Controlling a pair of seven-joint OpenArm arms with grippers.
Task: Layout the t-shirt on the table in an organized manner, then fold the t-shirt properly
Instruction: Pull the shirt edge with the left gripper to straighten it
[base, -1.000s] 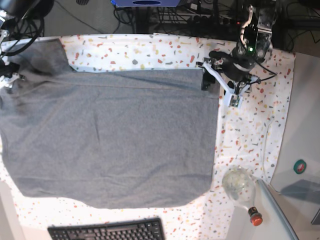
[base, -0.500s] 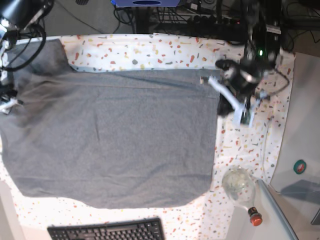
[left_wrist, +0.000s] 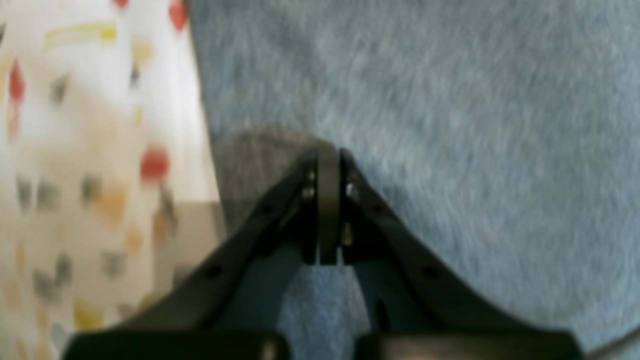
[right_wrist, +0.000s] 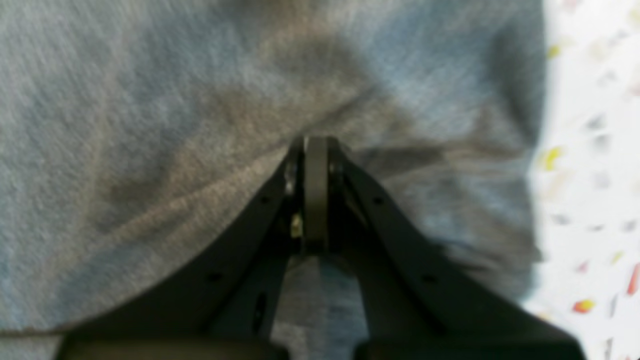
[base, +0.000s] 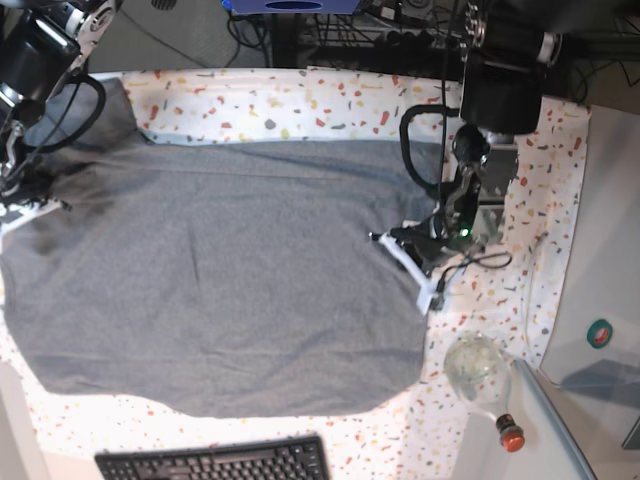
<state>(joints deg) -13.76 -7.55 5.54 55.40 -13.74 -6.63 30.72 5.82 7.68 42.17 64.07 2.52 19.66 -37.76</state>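
The grey t-shirt lies spread flat over the speckled table, with one sleeve at the back left. My left gripper is shut, its tips resting on the shirt just inside its right edge; no cloth shows between the fingers. My right gripper is at the shirt's left edge. In the right wrist view it is shut, and creases in the shirt run into its tips. Both wrist views are blurred.
A clear bottle with a red cap lies at the front right by the table edge. A black keyboard is at the front. A plain grey side surface with a teal roll is on the right. Cables run along the back.
My left gripper moved from the shirt's back right corner forward along its right edge and onto the cloth. My right arm shifted at the left edge, and creases formed in the shirt there.
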